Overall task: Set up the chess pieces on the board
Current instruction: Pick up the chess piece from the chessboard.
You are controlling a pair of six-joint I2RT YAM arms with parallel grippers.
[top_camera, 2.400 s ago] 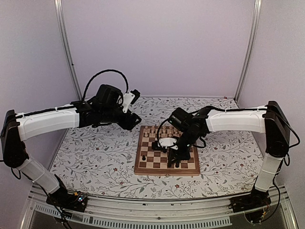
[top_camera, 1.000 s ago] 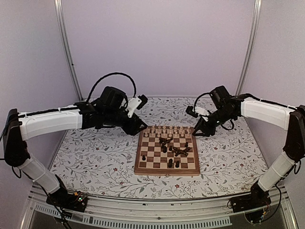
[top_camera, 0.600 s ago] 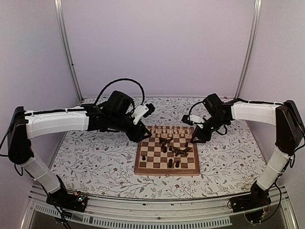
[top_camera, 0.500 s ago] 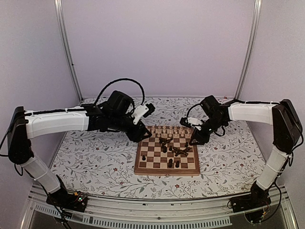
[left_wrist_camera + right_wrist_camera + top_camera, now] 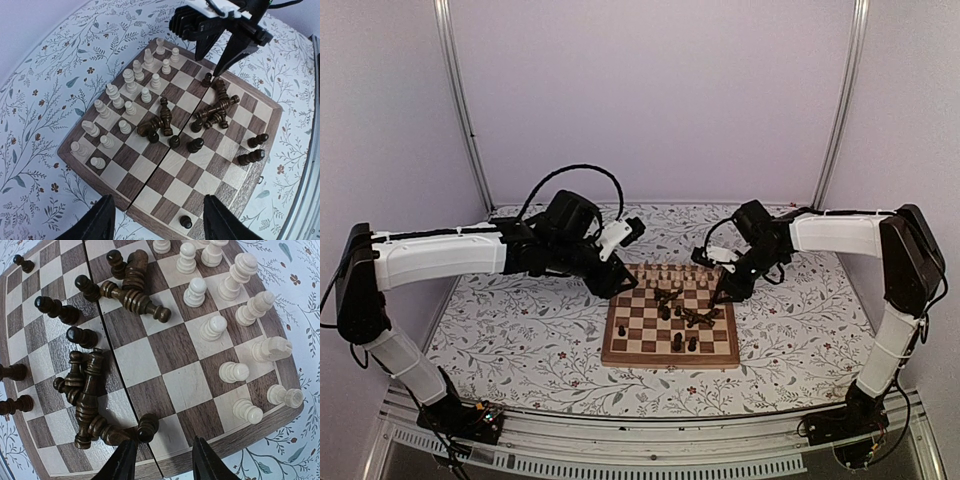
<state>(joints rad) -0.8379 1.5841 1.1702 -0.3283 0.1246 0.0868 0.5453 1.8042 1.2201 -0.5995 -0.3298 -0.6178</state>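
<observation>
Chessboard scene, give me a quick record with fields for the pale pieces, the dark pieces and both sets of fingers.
Board: flat, partly set up.
Pale pieces: two rows along the far side.
Dark pieces: about half heaped lying mid-board, the rest standing.
Left fingers: open, empty, by the far left corner.
Right fingers: open, empty, over the far right corner.

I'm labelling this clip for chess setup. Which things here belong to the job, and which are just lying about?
Of the job: board; pale pieces, standing along its far side; dark pieces, about half toppled mid-board; left hand and right hand, both open.

Just there: floral table cover; metal frame posts; arm cable.
</observation>
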